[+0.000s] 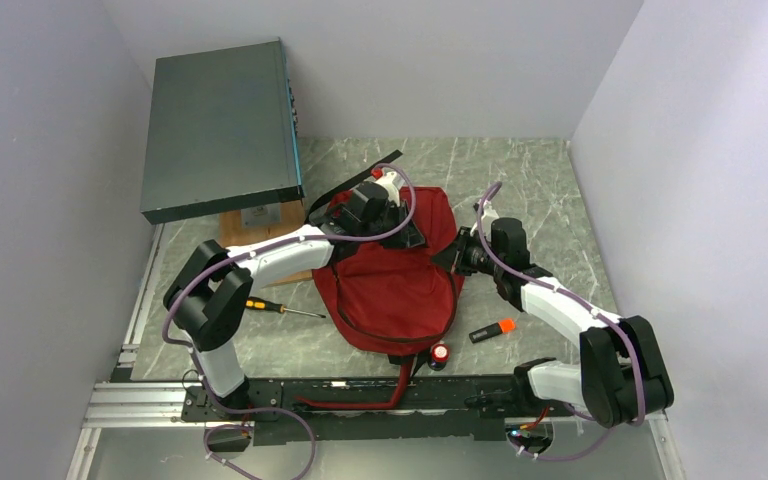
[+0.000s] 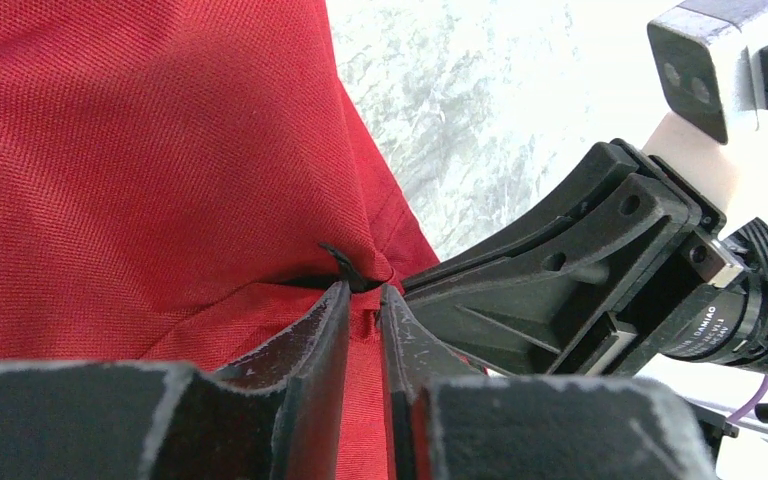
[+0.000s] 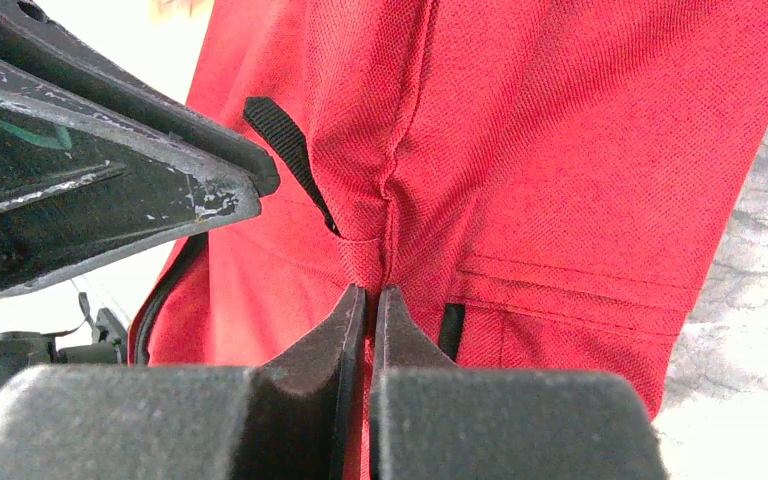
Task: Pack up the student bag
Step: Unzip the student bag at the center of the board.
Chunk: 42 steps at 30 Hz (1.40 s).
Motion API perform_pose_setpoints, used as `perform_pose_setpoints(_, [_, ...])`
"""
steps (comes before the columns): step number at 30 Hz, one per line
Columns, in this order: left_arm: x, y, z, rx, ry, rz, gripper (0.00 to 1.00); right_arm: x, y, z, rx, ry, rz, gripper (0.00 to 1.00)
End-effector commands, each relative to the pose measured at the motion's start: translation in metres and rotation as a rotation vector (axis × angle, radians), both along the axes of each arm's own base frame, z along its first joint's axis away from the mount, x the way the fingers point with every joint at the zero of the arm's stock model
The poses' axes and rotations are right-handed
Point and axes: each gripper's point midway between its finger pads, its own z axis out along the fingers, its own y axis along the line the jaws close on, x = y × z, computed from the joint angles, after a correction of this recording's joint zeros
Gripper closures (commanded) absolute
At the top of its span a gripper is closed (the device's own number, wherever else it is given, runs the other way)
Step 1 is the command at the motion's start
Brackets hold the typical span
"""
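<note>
Dark red fabric backpack (image 1: 392, 288), limp, light, likely to sag; left hand (image 2: 363, 293) slightly open at a fold, right hand (image 3: 371, 293) clamped on a seam fold.

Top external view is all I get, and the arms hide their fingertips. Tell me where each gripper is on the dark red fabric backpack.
Observer: The left wrist camera shows the left gripper slightly open at a raised fold of the dark red fabric backpack, with a small black tab at its tips.
Operator: Now the right one.
Observer: The right wrist camera shows the right gripper shut on a stitched seam ridge of the same bag, just below a black webbing loop.
Operator: Report how close the two grippers are.
Observer: Very close. In the left wrist picture the right gripper's black fingers lie right beside the left's tips; whether they touch I cannot tell.
</note>
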Motion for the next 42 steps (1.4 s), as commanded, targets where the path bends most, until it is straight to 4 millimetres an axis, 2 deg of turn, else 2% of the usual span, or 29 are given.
perform_pose_setpoints(1, [0.003,-0.008,0.021,-0.063,-0.043,-0.026,0.76,0.008,0.004,0.015,0.037,-0.058,0.005,1.00])
perform_pose_setpoints(6, [0.008,-0.015,0.021,-0.050,-0.033,-0.038,0.64,0.008,0.005,0.017,0.039,-0.062,0.017,1.00])
perform_pose_setpoints(10, [0.007,-0.014,0.015,-0.048,-0.021,-0.029,0.76,0.008,0.004,0.019,0.035,-0.071,0.013,1.00])
perform_pose_setpoints(23, [0.008,-0.013,0.003,-0.030,0.008,-0.011,0.74,0.009,0.006,0.019,0.039,-0.070,0.023,1.00])
perform_pose_setpoints(26, [0.009,-0.012,0.002,-0.028,0.011,-0.003,0.81,0.009,0.006,0.020,0.037,-0.072,0.022,1.00])
perform_pose_setpoints(29, [0.014,-0.009,0.003,-0.005,-0.009,0.017,0.95,0.010,0.004,0.020,0.031,-0.073,0.011,1.00])
perform_pose_setpoints(30, [0.017,-0.004,0.003,0.016,-0.025,0.036,1.00,0.010,0.003,0.019,0.028,-0.070,0.002,1.00])
perform_pose_setpoints(32, [0.024,0.011,0.001,0.086,-0.041,0.099,1.00,0.011,0.000,0.018,0.027,-0.063,-0.024,1.00])
perform_pose_setpoints(36, [0.037,0.064,-0.005,0.256,-0.089,0.324,1.00,0.013,-0.011,0.012,0.019,-0.032,-0.118,1.00])
perform_pose_setpoints(38, [0.033,0.095,-0.010,0.355,-0.076,0.441,1.00,0.014,-0.024,0.003,-0.004,0.004,-0.210,1.00])
perform_pose_setpoints(42, [0.020,0.141,-0.010,0.445,-0.109,0.550,1.00,0.013,-0.036,-0.003,0.005,0.027,-0.294,1.00])
